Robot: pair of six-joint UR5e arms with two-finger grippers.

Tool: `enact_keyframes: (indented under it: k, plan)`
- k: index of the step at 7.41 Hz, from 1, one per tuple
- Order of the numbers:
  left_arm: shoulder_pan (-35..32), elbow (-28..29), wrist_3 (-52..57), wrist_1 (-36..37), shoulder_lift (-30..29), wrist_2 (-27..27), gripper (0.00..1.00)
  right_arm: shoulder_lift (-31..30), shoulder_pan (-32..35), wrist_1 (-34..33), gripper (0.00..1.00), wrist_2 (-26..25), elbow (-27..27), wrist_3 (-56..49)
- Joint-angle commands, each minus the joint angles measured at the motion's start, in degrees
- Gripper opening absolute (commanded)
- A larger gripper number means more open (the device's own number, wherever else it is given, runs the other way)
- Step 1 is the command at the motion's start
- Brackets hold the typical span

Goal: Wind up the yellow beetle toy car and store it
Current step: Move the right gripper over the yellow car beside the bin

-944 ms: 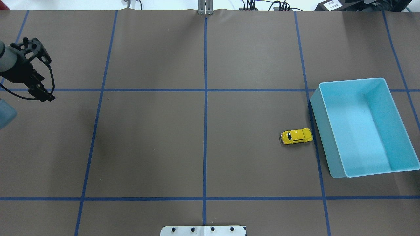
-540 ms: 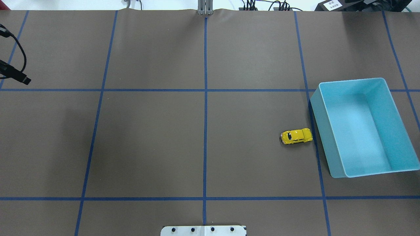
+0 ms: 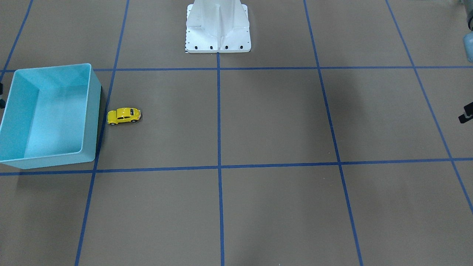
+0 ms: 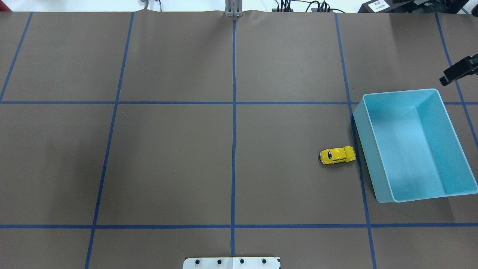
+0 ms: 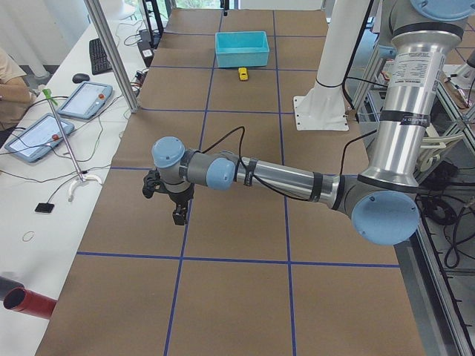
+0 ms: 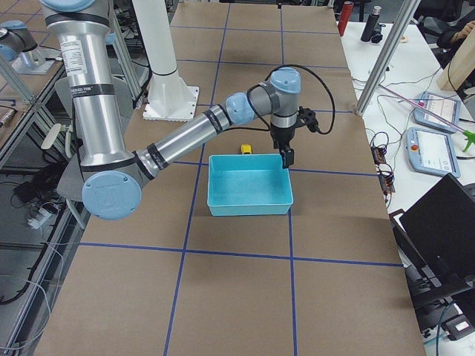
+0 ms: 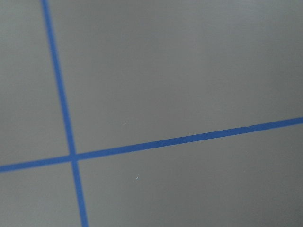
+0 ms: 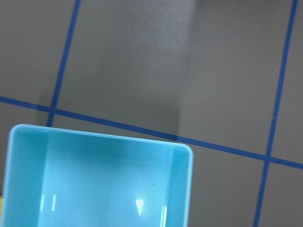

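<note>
- Yellow beetle toy car [image 4: 337, 155]: on its wheels toward the worktop's right end, just beside the long wall of the light blue bin [image 4: 369, 168], with one end pointing at that wall.
- Right gripper [image 6: 286, 159]: hangs by the bin's far corner, on the side away from the car. I cannot tell whether it is open or closed.
- Left gripper [image 5: 179, 216]: near the worktop's left end, well apart from the car. Its state is also unclear to me.
- Step in hand, as I judge it: reaching for the car.
- Method: I'd descend straight with the jaws across its flanks, clear of the bin wall. The wheels should stay on the worktop for the pull-back.
</note>
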Motion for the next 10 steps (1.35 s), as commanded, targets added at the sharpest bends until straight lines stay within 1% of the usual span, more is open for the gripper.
enact_keyframes:
  k: [1, 2, 3, 4, 5, 6, 7, 8, 10]
  plan:
    - [-5.71, 0.40, 0.46, 1.96, 2.25, 0.27, 1.00, -0.15, -8.36, -0.18, 1.00, 0.00, 9.56, -5.71]
    - [-5.82, 0.84, 0.55, 1.96, 2.69, 0.36, 1.00, -0.33, -10.31, -0.18, 1.00, -0.17, 10.37, -12.63]
    - [-6.51, 1.01, 3.33, 1.96, 2.87, 1.06, 1.00, -0.68, -12.16, -0.18, 1.00, -1.39, 10.29, -22.45]
    - [-6.78, 1.02, 8.06, 2.13, 2.96, 1.06, 1.00, -1.12, -13.13, 0.08, 1.00, -4.28, 9.68, -31.77]
    - [-7.05, 1.10, 8.19, 2.31, 3.74, 0.98, 1.00, -0.51, -14.01, 0.52, 1.00, -4.57, 6.98, -40.13]
    - [-7.05, 1.10, 8.28, 1.96, 4.53, 1.15, 1.00, -0.33, -15.59, 5.22, 1.00, -4.57, 3.47, -46.04]
    - [-7.05, 0.58, 8.20, 1.87, 4.63, 4.20, 1.00, -0.50, -17.34, 11.27, 1.00, -4.13, 0.74, -46.71]
    - [-6.79, 0.49, 8.19, 1.78, 4.37, 5.27, 1.00, -0.33, -19.28, 12.03, 1.00, -4.13, -0.59, -46.11]
    - [-6.79, -0.03, 8.37, 1.52, 4.37, 4.58, 1.00, 0.02, -22.97, 12.12, 1.00, -4.48, -1.65, -45.92]
